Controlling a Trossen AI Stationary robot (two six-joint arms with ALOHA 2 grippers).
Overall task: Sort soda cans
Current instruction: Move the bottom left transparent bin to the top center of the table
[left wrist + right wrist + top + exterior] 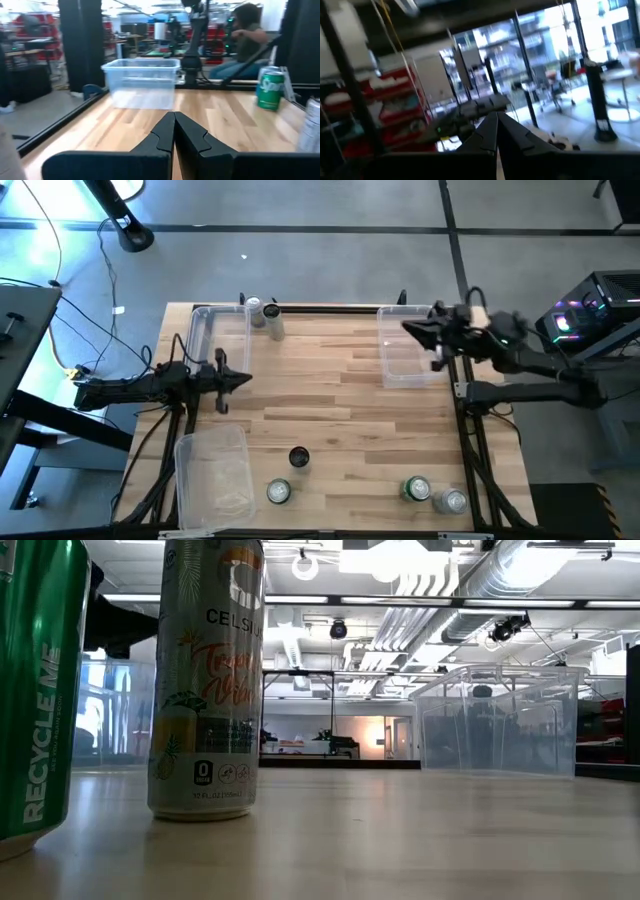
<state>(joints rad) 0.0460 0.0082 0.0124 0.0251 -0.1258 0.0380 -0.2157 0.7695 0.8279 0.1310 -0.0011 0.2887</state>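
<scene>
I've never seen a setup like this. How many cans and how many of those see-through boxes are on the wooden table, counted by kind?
Small aluminium drink cans: 6
Clear rectangular plastic bins: 3
Total: 9

Edges clipping cans
Green can (35,690) cut off at left; silver can (311,125) sliced by the frame edge.
</scene>
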